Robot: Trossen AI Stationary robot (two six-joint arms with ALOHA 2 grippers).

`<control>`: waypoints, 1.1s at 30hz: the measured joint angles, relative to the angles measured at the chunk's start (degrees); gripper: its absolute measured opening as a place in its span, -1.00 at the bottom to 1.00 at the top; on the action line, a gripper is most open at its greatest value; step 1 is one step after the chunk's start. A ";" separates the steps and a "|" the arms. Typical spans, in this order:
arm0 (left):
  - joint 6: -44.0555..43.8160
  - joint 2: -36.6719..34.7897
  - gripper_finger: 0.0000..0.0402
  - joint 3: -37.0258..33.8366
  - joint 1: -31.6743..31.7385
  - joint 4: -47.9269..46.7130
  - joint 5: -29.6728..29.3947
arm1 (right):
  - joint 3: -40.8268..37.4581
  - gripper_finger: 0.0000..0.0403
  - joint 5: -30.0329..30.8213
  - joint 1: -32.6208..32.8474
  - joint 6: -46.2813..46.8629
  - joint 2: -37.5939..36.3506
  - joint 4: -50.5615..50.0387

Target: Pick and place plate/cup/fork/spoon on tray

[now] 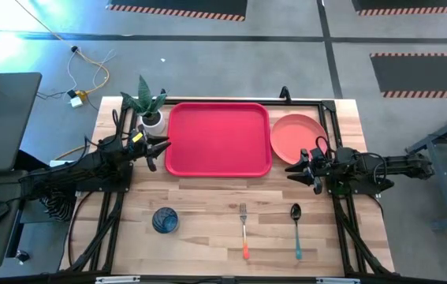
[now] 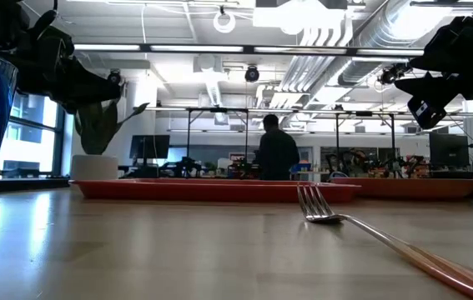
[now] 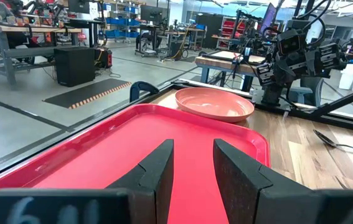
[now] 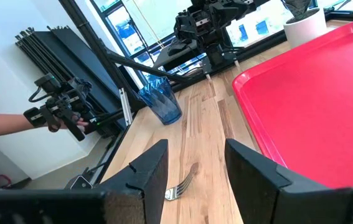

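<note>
The red tray [image 1: 218, 139] lies at the table's far middle. The coral plate [image 1: 297, 137] rests flat on the table at the tray's right end. The blue cup [image 1: 165, 219] stands upright near the front left. The fork [image 1: 243, 231] with the orange handle and the spoon [image 1: 296, 232] with the teal handle lie flat near the front edge. My left gripper [image 1: 158, 151] is open and empty at the tray's left edge. My right gripper [image 1: 302, 167] is open and empty just near of the plate, above the table.
A white pot with a green plant [image 1: 150, 117] stands at the far left corner beside the tray. A person [image 2: 276, 154] stands in the room beyond the table. Bare wood lies between the tray and the cutlery.
</note>
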 joint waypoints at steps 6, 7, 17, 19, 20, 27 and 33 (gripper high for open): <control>-1.17 0.00 -0.48 -0.01 -0.02 0.02 0.02 | 0.00 -0.26 0.00 0.00 1.36 0.00 0.00; -1.84 0.00 -0.48 0.00 -0.02 0.04 0.02 | -0.01 -0.26 0.01 0.00 2.53 0.00 0.01; -12.48 0.01 -0.48 0.00 -0.02 0.13 0.03 | -0.02 -0.26 0.58 0.00 18.08 0.00 1.02; -15.28 0.02 -0.48 -0.01 -0.02 0.46 0.04 | -0.02 -0.26 1.40 0.00 20.77 0.02 1.26; -16.64 0.01 -0.48 0.00 -0.02 0.68 0.02 | -0.02 -0.26 2.11 0.00 20.99 0.02 1.36; -21.07 0.00 -0.48 0.00 0.02 4.24 -0.04 | -0.02 -0.26 9.75 0.00 20.73 0.00 4.13; -21.16 0.00 -0.48 0.04 0.04 7.87 -0.11 | -0.02 -0.26 12.22 -0.02 22.81 0.02 4.80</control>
